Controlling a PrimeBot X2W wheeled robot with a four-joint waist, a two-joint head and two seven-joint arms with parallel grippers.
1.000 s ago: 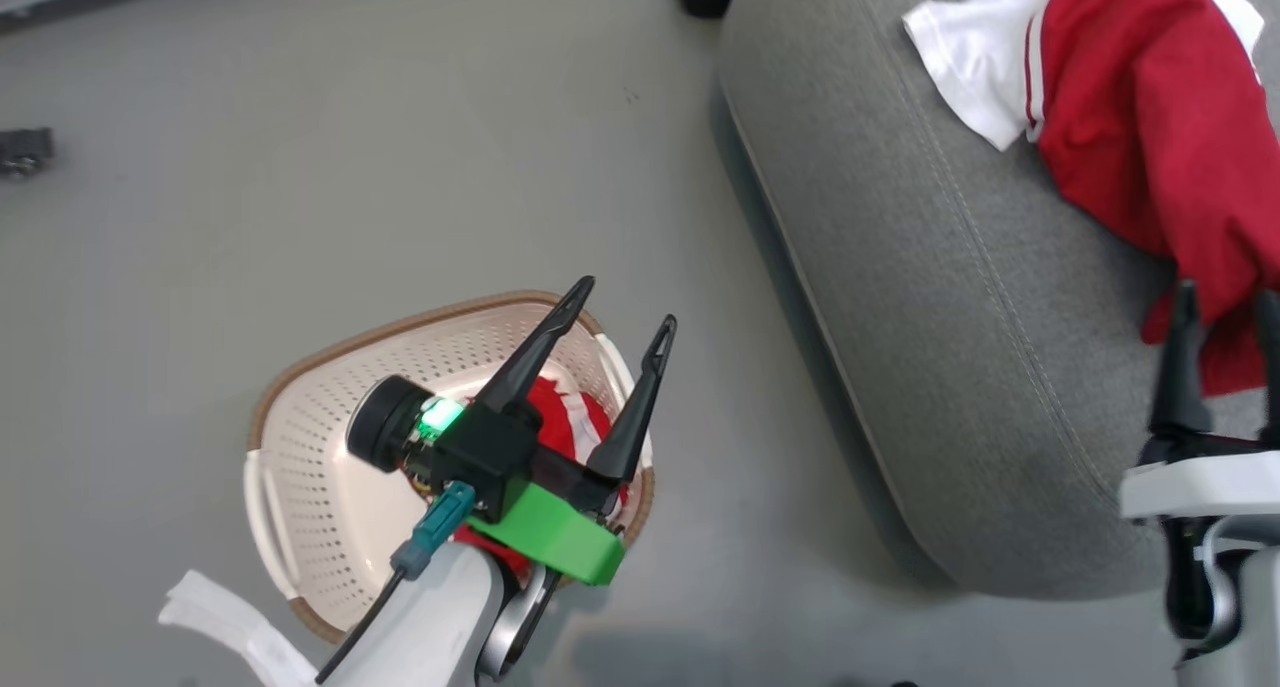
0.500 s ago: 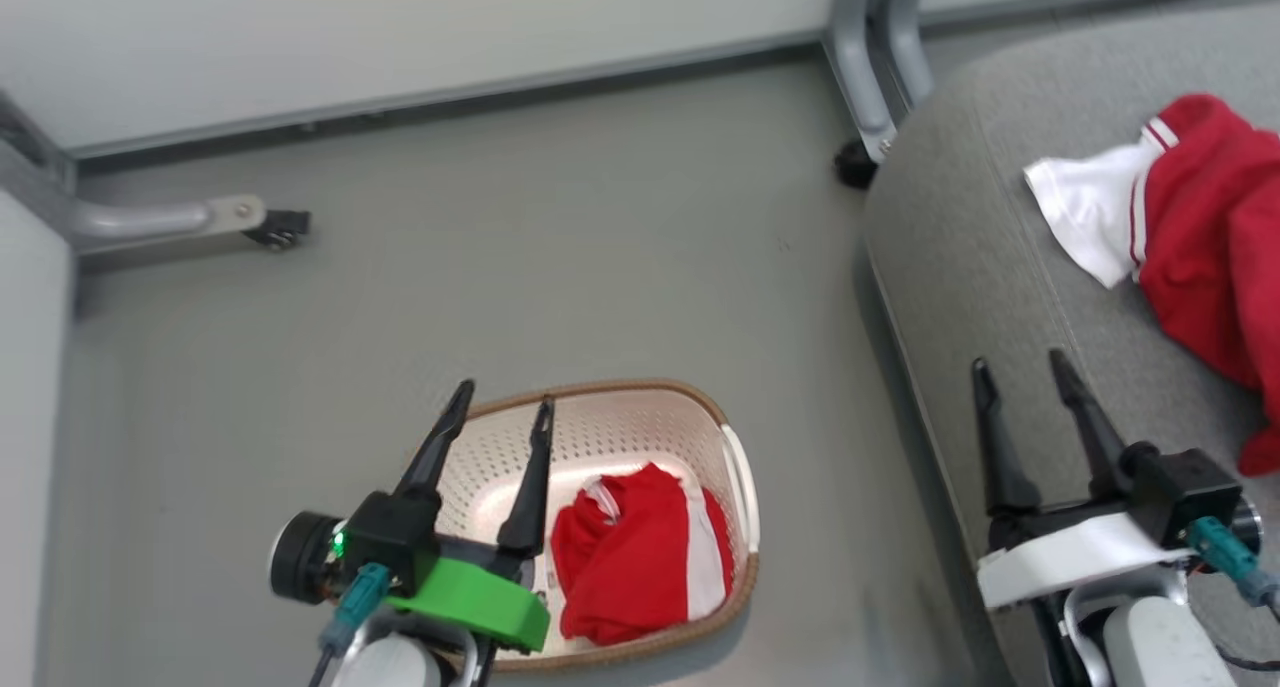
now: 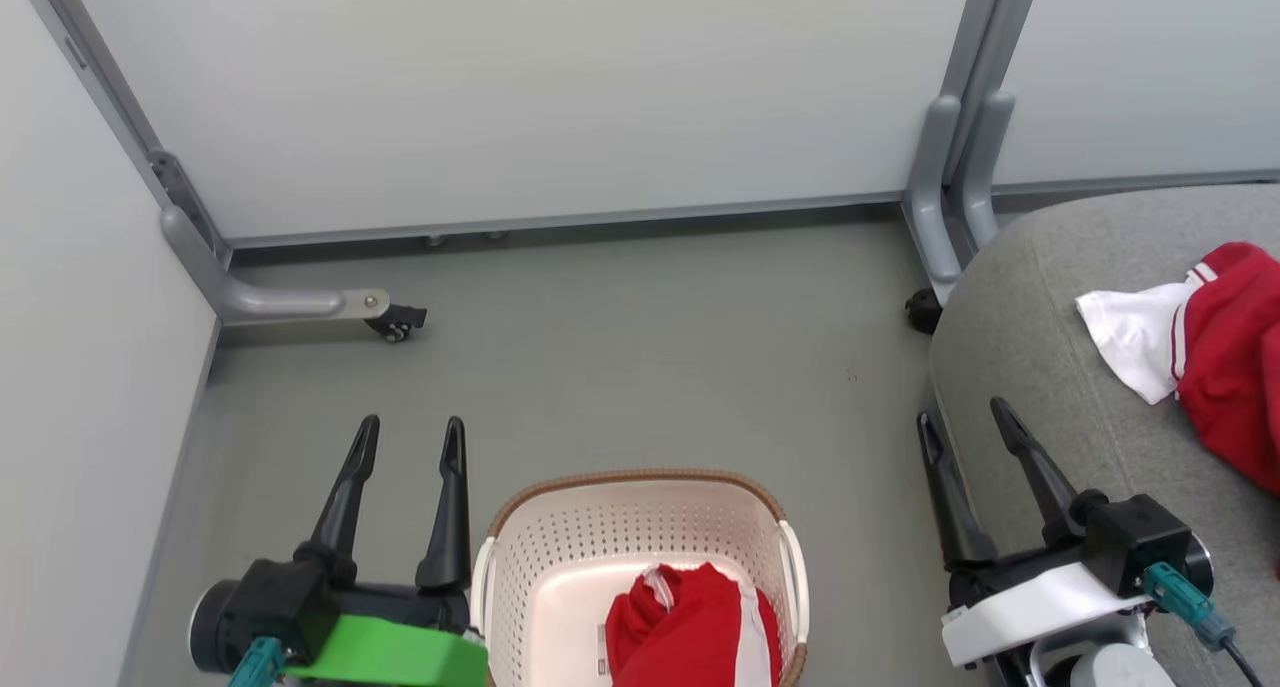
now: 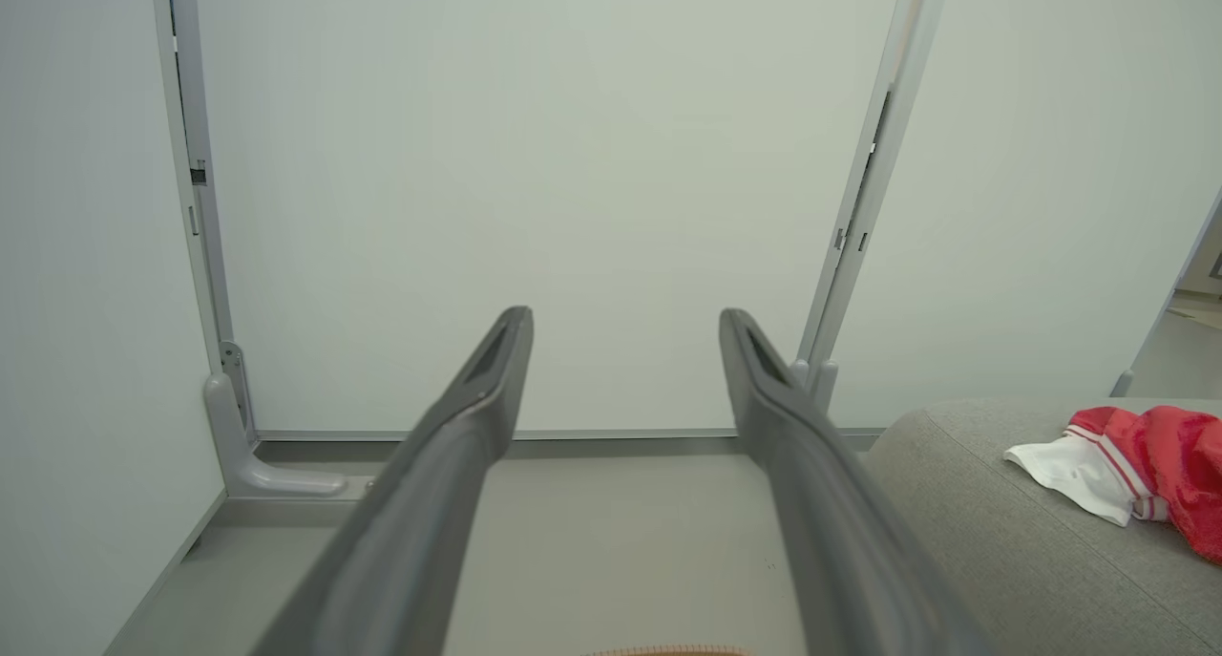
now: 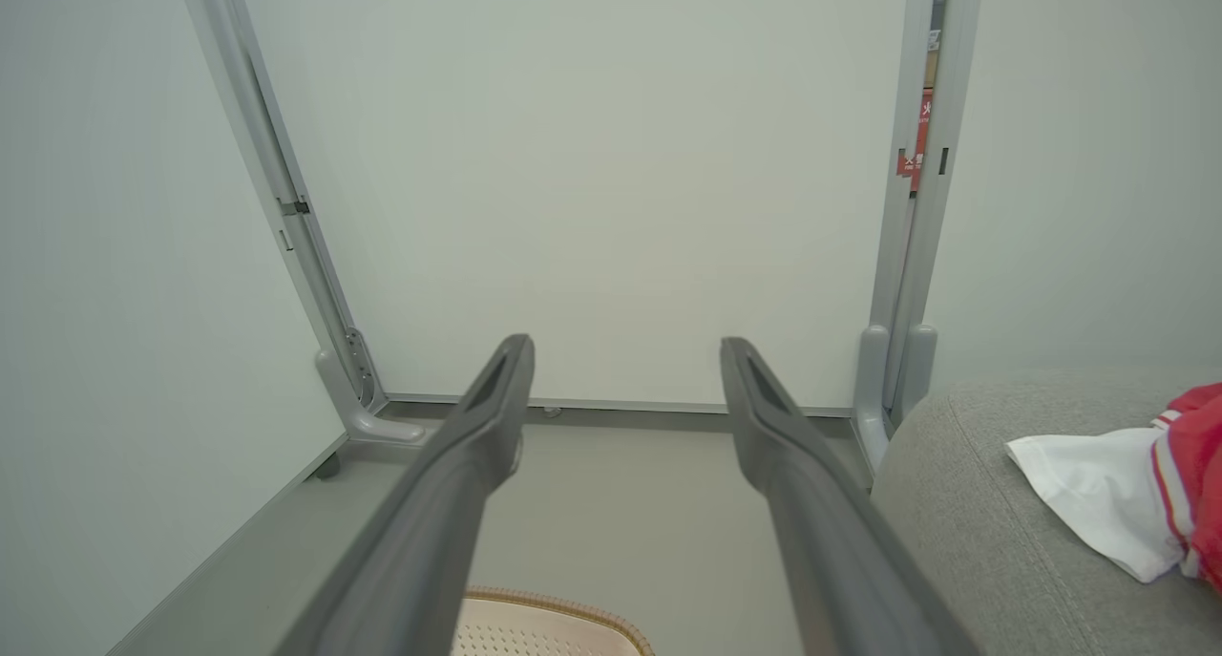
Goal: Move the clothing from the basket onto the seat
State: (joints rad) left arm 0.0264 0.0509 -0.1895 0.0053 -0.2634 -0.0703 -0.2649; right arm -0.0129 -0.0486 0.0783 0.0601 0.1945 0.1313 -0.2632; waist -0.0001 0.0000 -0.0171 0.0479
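Sticker [image 3: 604, 645] inside basket [image 3: 640, 478], writing illegible

Pale partition panels [image 3: 560, 97], grey floor [image 3: 620, 367]

left pincer [image 3: 412, 423], right pincer [image 3: 960, 412]: spread, empty

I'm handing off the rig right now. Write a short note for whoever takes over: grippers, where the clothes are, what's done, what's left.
Left gripper: open, empty, raised higher than the basket, on its left.
Right gripper: open, empty, at the near edge of the seat.
Done: one red-and-white garment lies on the seat.
Left: a red garment lies bunched in the basket; it has to go onto the seat.
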